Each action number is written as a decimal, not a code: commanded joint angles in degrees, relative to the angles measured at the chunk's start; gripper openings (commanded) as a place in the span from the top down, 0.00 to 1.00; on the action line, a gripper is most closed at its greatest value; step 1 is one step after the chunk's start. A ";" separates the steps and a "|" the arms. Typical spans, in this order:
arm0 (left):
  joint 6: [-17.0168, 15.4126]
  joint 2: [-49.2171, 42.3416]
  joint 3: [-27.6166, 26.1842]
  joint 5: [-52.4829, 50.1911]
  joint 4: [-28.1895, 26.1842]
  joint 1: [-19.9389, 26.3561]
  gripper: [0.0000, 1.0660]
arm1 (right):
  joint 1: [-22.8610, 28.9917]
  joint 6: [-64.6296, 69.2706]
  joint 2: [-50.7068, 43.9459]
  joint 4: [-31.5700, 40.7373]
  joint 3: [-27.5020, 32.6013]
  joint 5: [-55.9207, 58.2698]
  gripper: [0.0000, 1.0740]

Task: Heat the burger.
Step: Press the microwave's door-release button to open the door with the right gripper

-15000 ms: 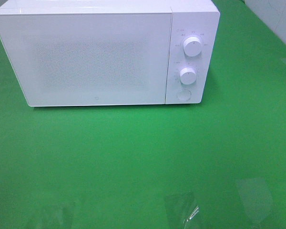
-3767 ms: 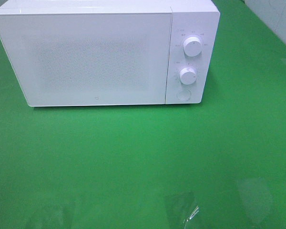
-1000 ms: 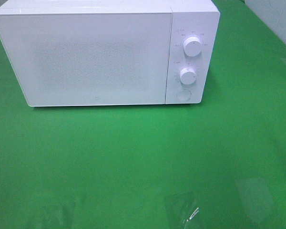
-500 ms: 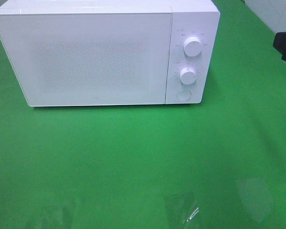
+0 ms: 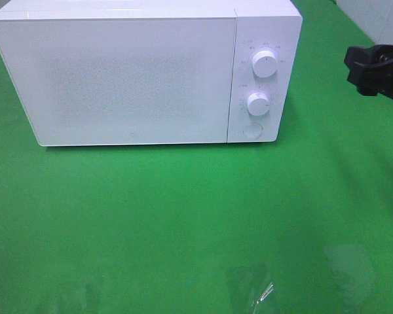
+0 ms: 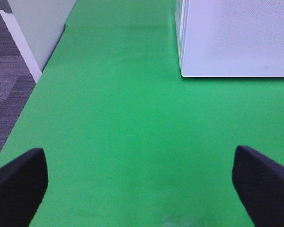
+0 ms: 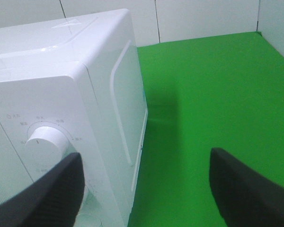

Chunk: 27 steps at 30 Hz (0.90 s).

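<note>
Left side, outside the high camera's frame: left gripper (image 6: 141, 187), black fingers spread wide, nothing between them, above the flat green tabletop (image 6: 109, 118), short of the oven's left front corner and apart from it.

Centre, at the back of the tabletop: white box-shaped microwave oven (image 5: 131, 78), door shut, front panel pale and speckled.

Right strip of the oven front, top to bottom: upper white round knob (image 5: 265, 64), lower white round knob (image 5: 257, 103), white round button (image 5: 251, 130).

Right edge, level with the upper knob and well apart from the oven's side wall: right gripper (image 7: 146, 189), black fingers spread, pinching nothing.

Burger: position not determinable from any camera.
</note>
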 commanded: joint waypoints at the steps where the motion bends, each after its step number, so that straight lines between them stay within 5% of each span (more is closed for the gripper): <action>1: 0.06 -0.97 0.06 -0.17 0.00 0.06 0.08 | 3.95 -7.91 2.92 7.79 -0.06 -5.61 0.32; 14: 0.06 -0.97 0.06 -0.17 0.00 0.06 0.08 | 22.57 -19.65 15.24 30.14 -0.06 -20.91 0.32; 27: 0.06 -0.97 0.06 -0.17 0.00 0.06 0.08 | 34.78 -19.14 22.06 42.17 -0.11 -28.13 0.32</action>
